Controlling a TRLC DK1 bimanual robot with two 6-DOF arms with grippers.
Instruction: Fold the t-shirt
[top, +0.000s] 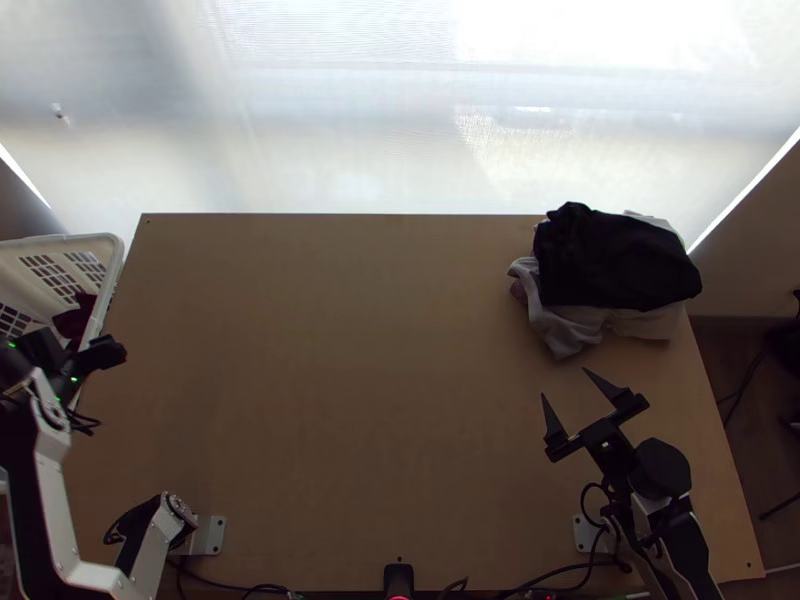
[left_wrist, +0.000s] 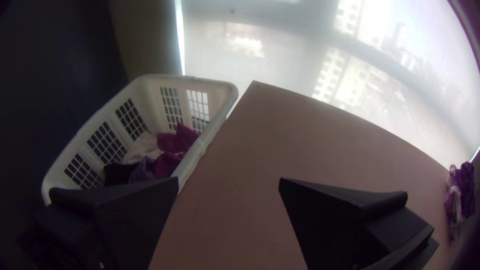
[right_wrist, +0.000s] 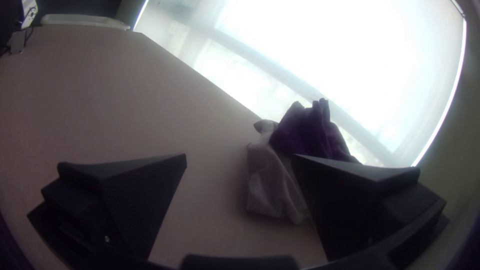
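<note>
your left claw (left_wrist: 229, 180) is wide near the basket (left_wrist: 220, 90) at ten o'clock, probably for picking; the t-shirt is perhaps among its clothes (left_wrist: 172, 142), i cannot tell which. your right claw (top: 564, 383), also wide, is below the pile (top: 615, 265) at two o'clock, maybe put there for folding room.

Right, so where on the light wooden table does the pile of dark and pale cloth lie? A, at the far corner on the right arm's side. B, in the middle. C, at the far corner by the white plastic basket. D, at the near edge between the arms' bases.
A: the top view shows the pile at that corner, beyond the open right gripper.
</note>
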